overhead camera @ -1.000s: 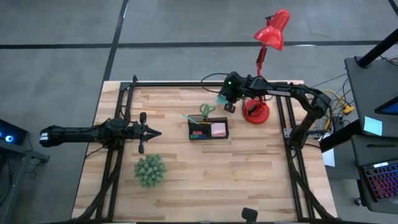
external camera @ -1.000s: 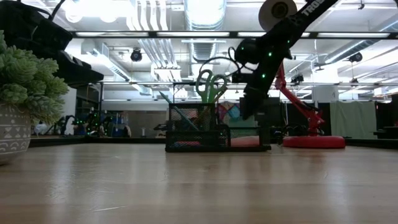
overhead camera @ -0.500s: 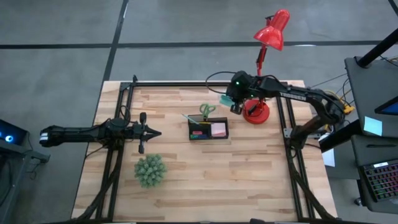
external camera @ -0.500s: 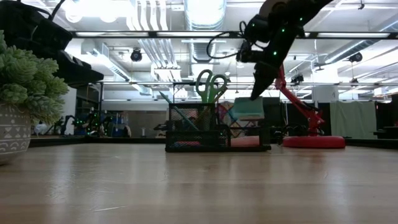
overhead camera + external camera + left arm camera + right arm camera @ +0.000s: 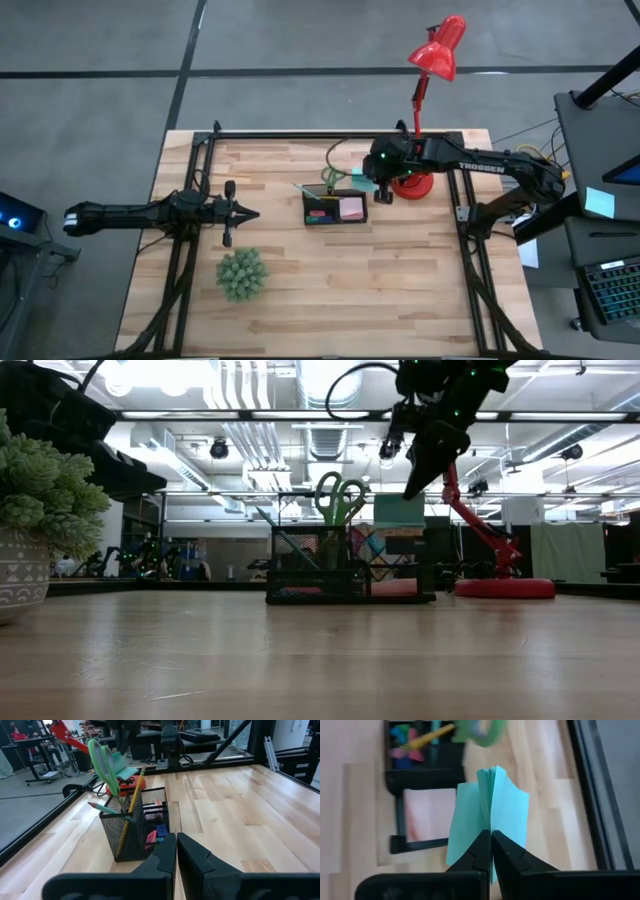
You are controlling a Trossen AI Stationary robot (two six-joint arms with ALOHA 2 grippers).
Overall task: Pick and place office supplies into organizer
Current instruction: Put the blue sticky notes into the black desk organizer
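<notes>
A pale wooden plank counter [image 5: 330, 280] stands on grey floor. From above, the black mesh desk organizer [image 5: 335, 207] sits mid-counter, a pink sticky-note pad [image 5: 351, 207] in its wide bay. The right tool [image 5: 372, 187], on an arm lettered "TROSSEN", hangs at the organizer's far right corner, pinching a teal sticky-note pad [image 5: 360, 181]. A red desk lamp [image 5: 425, 100] stands just beyond. The left tool [image 5: 248, 214] waits closed, well apart, near a green spiky plant ball [image 5: 242, 274].

At counter height, the teal pad hangs above the organizer beside upright green-handled scissors [image 5: 338, 498].

The left wrist view shows a yellow pencil [image 5: 129, 812] leaning in the tall cup, small pink and blue erasers [image 5: 157, 833] in a low bay.

The right wrist view shows closed fingers [image 5: 476, 851] gripping the fanned teal pad beside the pink pad's bay.
</notes>
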